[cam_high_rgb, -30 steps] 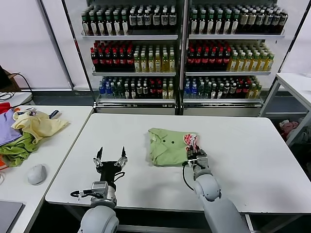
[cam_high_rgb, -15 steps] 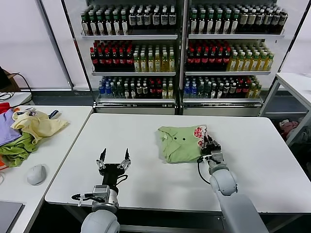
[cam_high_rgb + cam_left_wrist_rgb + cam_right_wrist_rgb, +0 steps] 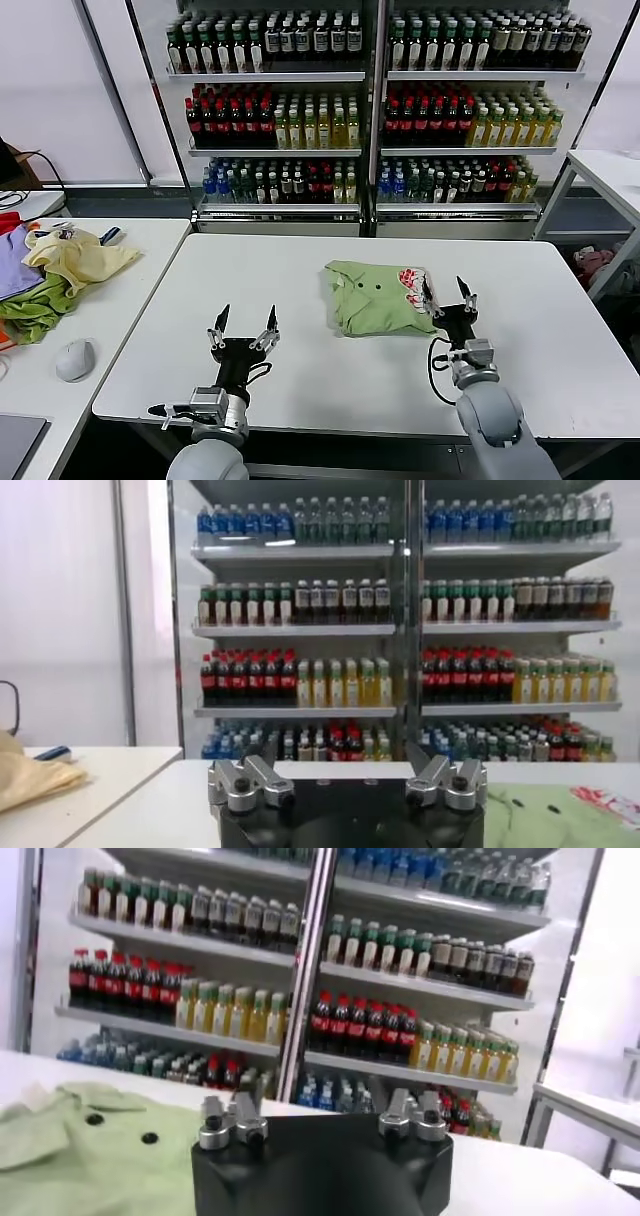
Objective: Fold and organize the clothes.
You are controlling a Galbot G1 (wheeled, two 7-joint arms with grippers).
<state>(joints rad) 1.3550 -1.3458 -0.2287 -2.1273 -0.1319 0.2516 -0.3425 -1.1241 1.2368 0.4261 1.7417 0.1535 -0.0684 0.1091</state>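
Observation:
The clothes, a light sage-green shirt with small buttons and a red-and-white print, lie folded on the white table, right of its middle. My right gripper stands open just off the shirt's right edge, fingers level and nothing between them. My left gripper is open too, near the front of the table and well left of the shirt. The left wrist view shows that gripper with the shirt off to one side. In the right wrist view the shirt lies beside the right gripper.
A second table on the left carries a pale yellow garment, a darker green cloth, a purple cloth and a mouse. Shelves of bottles stand behind the table. Another white table is at far right.
The right gripper dragged the shirt right and farther back, then opened, let go of its edge and drew back toward me. The left gripper drifted slightly right.

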